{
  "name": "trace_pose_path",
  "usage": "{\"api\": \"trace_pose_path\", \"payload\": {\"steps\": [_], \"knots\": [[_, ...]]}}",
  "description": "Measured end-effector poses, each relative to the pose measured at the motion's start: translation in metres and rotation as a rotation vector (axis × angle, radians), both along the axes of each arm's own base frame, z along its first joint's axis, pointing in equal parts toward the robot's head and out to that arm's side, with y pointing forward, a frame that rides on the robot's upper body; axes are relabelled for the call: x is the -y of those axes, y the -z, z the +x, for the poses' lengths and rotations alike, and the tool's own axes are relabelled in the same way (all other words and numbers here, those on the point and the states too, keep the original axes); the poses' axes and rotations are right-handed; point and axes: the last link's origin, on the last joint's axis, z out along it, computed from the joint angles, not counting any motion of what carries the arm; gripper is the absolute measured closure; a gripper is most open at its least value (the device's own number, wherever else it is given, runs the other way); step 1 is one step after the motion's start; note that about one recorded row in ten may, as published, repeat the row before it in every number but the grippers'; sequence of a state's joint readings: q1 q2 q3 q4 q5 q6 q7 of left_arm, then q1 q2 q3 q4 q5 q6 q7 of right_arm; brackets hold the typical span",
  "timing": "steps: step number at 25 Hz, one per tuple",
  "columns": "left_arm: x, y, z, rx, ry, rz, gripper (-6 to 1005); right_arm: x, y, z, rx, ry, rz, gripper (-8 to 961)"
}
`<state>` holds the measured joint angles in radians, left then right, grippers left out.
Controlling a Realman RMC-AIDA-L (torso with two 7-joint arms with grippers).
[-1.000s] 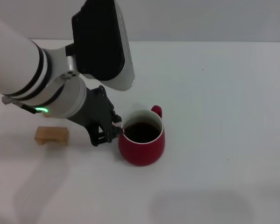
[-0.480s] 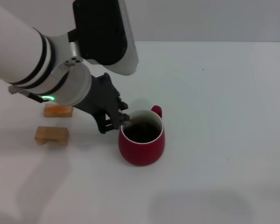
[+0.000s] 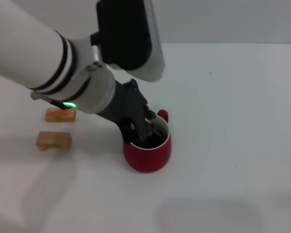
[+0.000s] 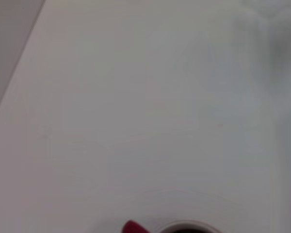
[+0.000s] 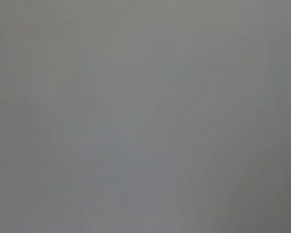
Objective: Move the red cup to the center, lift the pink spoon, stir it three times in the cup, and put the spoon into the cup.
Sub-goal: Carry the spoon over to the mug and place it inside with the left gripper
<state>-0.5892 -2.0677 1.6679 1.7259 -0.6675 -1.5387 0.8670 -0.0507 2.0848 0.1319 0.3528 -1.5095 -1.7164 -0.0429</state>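
The broad white table [image 3: 233,97] fills the head view. Over its left half reaches the robot's thick white left arm [image 3: 34,63] with black bands and a green light at the wrist, a black-and-white camera housing riding above it. The arm ends in the dark left gripper [image 3: 141,130], which hangs directly above the rounded dark-red ceramic cup [image 3: 147,148], its tips down at the cup's mouth over the near-left part of the rim and covering much of the dark brown liquid [image 3: 153,141] inside. The fingers are closed around something thin, though the gripper's own body hides most of it; the pink spoon cannot be made out.

The cup stands near the middle of the table, its small loop handle [image 3: 163,115] turned away from the robot. The left wrist view catches only that handle and a sliver of white rim.

Two small tan wooden blocks [image 3: 54,140] sit well left of the cup, one behind the other.

The right gripper is out of sight.
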Motion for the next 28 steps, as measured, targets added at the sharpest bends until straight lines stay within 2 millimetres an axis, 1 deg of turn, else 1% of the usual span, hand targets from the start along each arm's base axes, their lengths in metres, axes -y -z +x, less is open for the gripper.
{"api": "trace_pose_path", "payload": {"steps": [3,6,13,18,23,28], "knots": [[0.005,0.006,0.001,-0.014,0.013,-0.024,825,0.0,0.0,0.0,0.0,0.0,0.0,954],[0.01,0.007,-0.002,-0.026,0.004,-0.04,825,0.0,0.0,0.0,0.0,0.0,0.0,954],[0.012,-0.001,-0.013,-0.043,-0.043,-0.028,825,0.0,0.0,0.0,0.0,-0.001,0.0,953],[0.006,-0.01,-0.016,-0.038,-0.06,0.006,826,-0.001,0.001,-0.001,-0.001,-0.006,-0.008,953],[0.0,-0.011,-0.016,-0.051,-0.056,0.032,826,0.0,0.001,-0.001,0.0,-0.005,-0.007,953],[-0.006,-0.01,-0.011,-0.047,-0.039,0.049,819,0.001,0.0,-0.001,0.002,-0.009,0.0,954]]}}
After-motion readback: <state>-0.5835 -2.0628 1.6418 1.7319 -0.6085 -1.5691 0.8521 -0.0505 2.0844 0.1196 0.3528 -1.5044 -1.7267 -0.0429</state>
